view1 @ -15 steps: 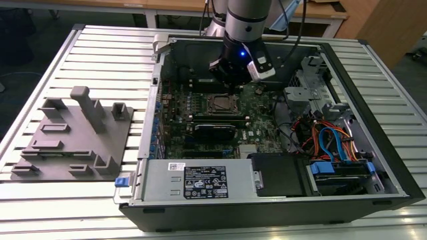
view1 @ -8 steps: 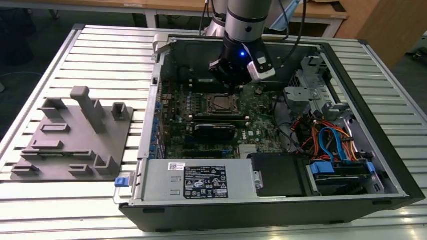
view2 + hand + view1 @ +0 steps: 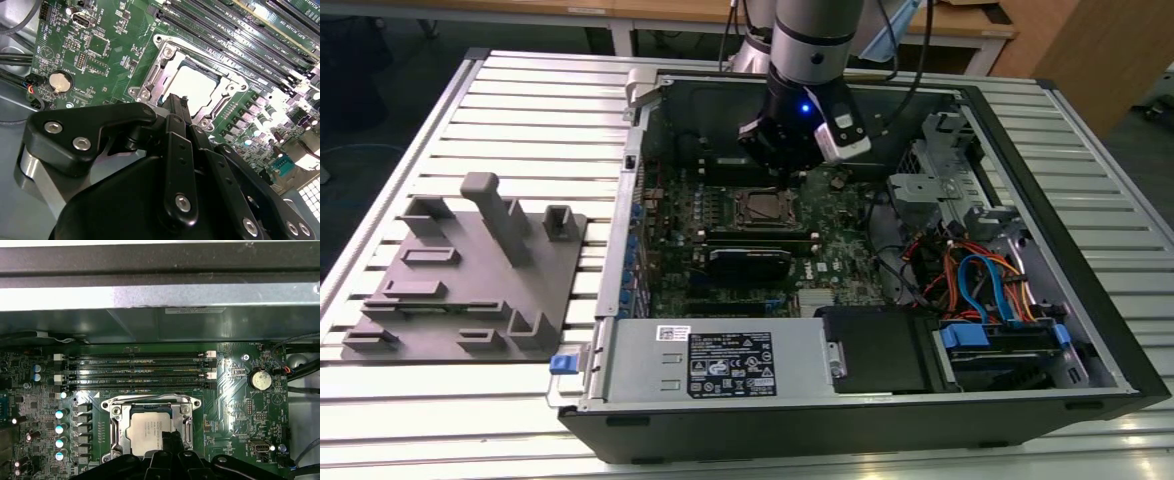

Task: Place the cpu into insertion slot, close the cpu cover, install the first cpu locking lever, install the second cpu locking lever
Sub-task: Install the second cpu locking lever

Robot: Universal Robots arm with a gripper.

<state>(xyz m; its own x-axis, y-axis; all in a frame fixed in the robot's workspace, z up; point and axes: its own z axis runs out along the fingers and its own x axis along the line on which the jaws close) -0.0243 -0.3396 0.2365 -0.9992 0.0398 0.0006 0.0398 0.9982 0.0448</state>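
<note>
The dull silver-grey square cpu (image 3: 150, 428) lies in its socket under the silvery metal cpu cover (image 3: 116, 426). The black gripper (image 3: 174, 102) hovers at the cover's edge. Its jaws are pressed together, holding nothing.

The gripper (image 3: 790, 172) hangs inside the open case (image 3: 1067, 330), just above the cpu (image 3: 150, 432) under its cover (image 3: 116, 421). Long memory slots (image 3: 135, 367) and the case's metal wall (image 3: 160, 295) crowd one side of the socket; capacitors (image 3: 60, 427) line another. Cables (image 3: 974, 280) and a drive cage (image 3: 927, 190) fill the case's end toward the exterior view's right.
</note>
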